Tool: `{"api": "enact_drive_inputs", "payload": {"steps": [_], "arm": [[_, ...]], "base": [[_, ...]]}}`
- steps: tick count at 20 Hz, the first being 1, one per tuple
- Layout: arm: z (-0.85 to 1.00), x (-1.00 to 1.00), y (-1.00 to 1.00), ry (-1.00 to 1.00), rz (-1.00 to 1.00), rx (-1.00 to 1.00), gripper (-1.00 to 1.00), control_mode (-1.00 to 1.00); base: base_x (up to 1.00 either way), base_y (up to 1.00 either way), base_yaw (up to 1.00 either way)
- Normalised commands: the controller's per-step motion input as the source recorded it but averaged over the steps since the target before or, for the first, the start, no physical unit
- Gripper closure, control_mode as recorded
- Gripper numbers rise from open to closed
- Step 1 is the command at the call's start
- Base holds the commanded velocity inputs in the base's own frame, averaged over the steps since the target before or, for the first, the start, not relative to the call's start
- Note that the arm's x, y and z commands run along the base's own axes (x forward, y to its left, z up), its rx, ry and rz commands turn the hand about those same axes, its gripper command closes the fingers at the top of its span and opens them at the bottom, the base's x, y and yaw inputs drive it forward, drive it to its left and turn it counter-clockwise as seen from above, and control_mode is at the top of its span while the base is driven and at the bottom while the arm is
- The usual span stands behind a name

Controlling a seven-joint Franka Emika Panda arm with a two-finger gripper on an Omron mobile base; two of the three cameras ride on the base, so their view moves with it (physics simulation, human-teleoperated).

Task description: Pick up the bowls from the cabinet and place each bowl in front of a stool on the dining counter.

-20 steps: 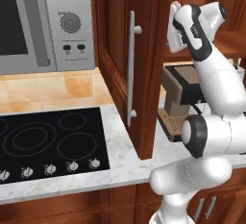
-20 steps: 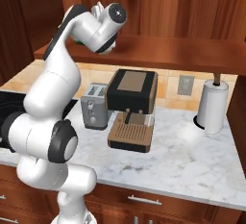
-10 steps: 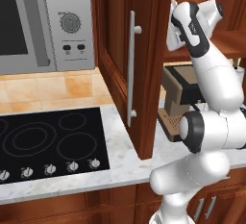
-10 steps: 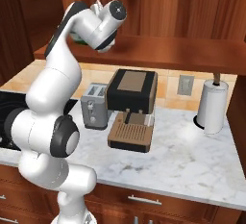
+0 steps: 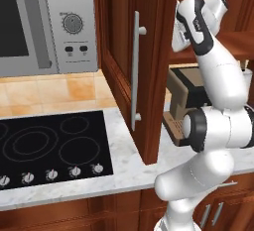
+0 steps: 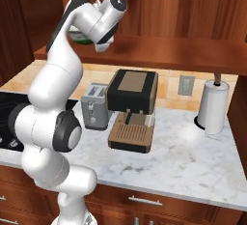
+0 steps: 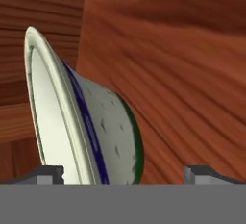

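Change: the arm has pushed its hand a little deeper behind the open cabinet door, and the base views hold steady.
Left base view: the cabinet (image 5: 149,66) door stands swung open, long silver handle (image 5: 135,71) facing us; the hand goes in behind the door edge. Microwave (image 5: 44,22) at left, black stove (image 5: 49,143) below, coffee machine (image 5: 186,93) behind the arm.
Right base view: the wrist is up at the shelf, and a sliver of the green-bottomed bowl (image 6: 77,36) peeks beside it. Toaster (image 6: 94,106) and paper towel roll (image 6: 212,105) sit on the marble.
Hand view: the bowl (image 7: 81,127) looms close, on the cabinet's wood. The gripper (image 7: 122,172) is spread wide, fingertips (image 7: 48,174) either side of the bowl, not clenched on it.
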Motion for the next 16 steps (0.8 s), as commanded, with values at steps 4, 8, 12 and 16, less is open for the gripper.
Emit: {"api": "enact_drive_inputs", "payload": {"steps": [4,8,12,16], "arm": [[-0.11,0.02,0.07,0.06,0.02,0.00,-1.00,-1.00],[-0.39,0.07,0.21,0.01,0.00,0.00,1.00,-1.00],[-0.43,0.10,0.30,0.00,0.00,-0.01,1.00,-1.00],[-0.17,0.05,0.19,0.00,0.00,0.00,1.00,-1.00]], "base": [[0.00,0.00,0.00],[0.00,0.00,0.00],[0.00,0.00,0.00],[0.00,0.00,0.00]]}}
